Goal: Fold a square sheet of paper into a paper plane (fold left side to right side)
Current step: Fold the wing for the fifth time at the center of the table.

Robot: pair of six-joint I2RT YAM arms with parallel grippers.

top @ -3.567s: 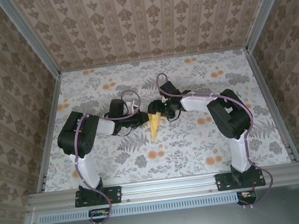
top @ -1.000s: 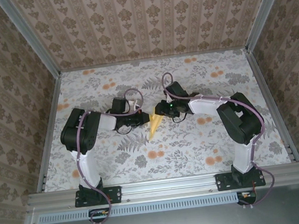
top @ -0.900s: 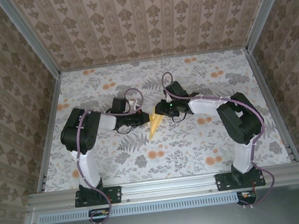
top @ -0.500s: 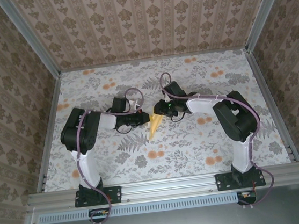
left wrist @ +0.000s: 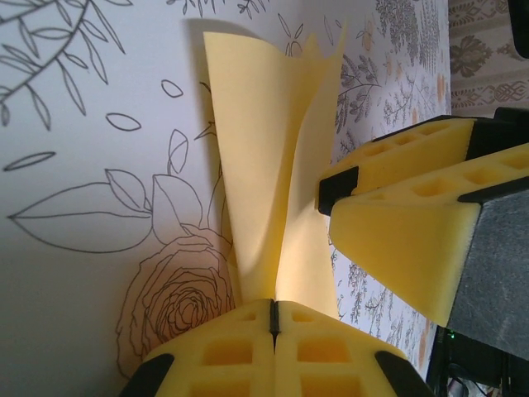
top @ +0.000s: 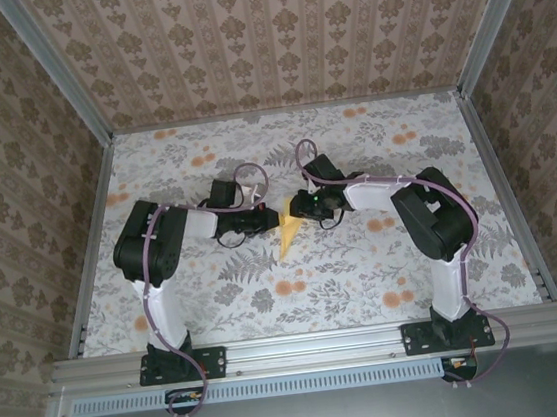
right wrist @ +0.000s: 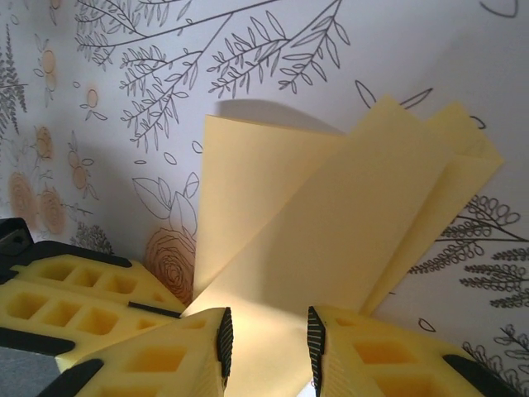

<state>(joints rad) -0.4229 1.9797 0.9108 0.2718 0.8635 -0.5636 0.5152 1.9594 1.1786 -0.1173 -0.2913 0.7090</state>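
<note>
- The paper plane (top: 287,236) lay near the middle of the floral-printed bench (top: 368,289), between the two pincers. In the top view it was a narrow yellow wedge with its point toward the arm bases.
- The left pincer (top: 267,217) was closed on the paper plane. In the left wrist view its foam fingertips (left wrist: 248,351) met edge to edge, with the paper (left wrist: 273,165) coming out of the seam and fanning away in loose layers.
- The right pincer (top: 288,207) stood just beside the left one, on the other side of the paper's far end.
- In the right wrist view the right pincer (right wrist: 269,339) had its jaws apart, with the paper (right wrist: 331,223) passing through the gap. Whether the pads touched the sheet could not be told.
- The same view showed the paper's folded layers splayed and overlapping, casting a shadow on the bench, and the left pincer (right wrist: 157,308) clamped at the lower left.
- The left wrist view showed the right pincer (left wrist: 329,201) close against the paper's right edge.
</note>
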